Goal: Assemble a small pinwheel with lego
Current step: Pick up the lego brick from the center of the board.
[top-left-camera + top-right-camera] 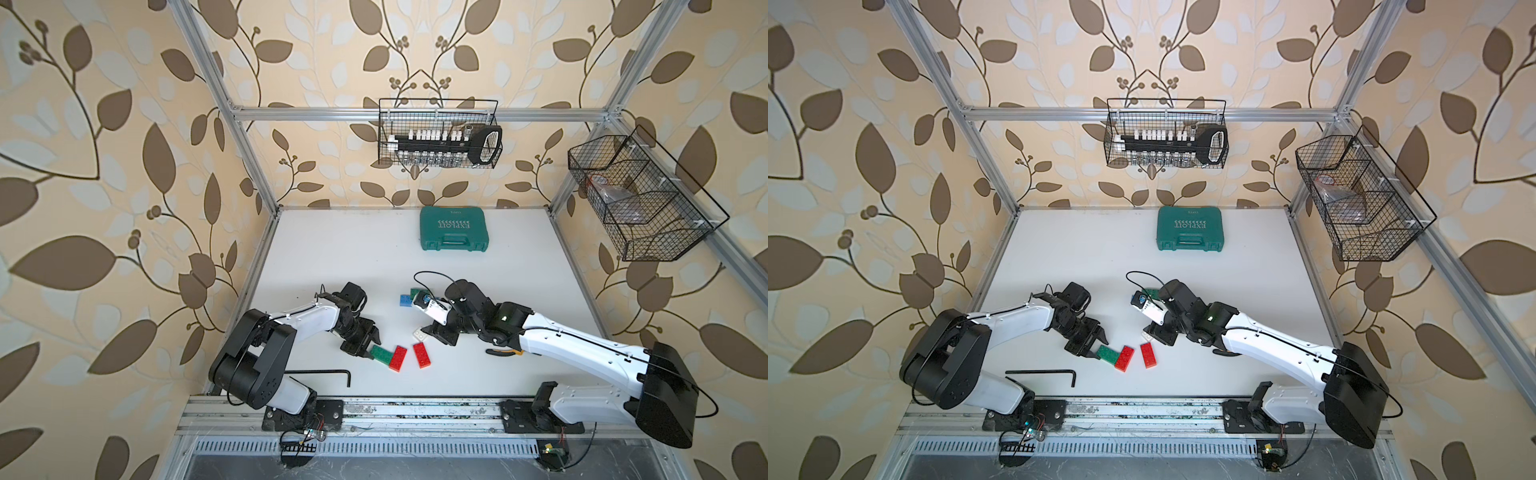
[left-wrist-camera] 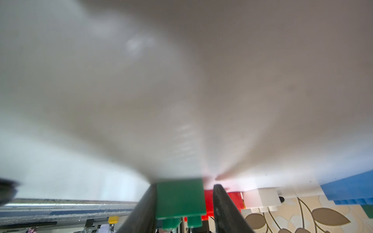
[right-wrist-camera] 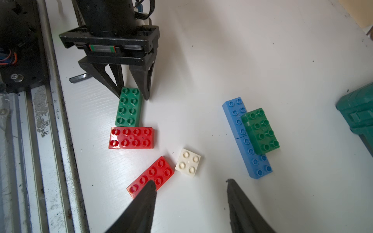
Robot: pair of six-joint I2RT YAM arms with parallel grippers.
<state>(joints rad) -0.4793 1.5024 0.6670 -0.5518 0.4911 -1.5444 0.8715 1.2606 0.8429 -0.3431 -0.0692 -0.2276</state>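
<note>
Two hands spread, left hand [image 3: 132,97] straddling green brick [image 3: 129,109], right hand [image 3: 190,181] beside white brick [image 3: 188,162], teal case [image 1: 454,228] lettered EXPLOIT

Left end effector [image 3: 132,96] low, jaws astride the green brick; right end effector [image 3: 189,181] hovering, jaws wide apart, empty.

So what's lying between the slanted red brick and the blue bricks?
The white square brick, close beside the end of the slanted red brick. From there to the blue bricks the table is bare. The right wrist view shows it plainly.
</note>
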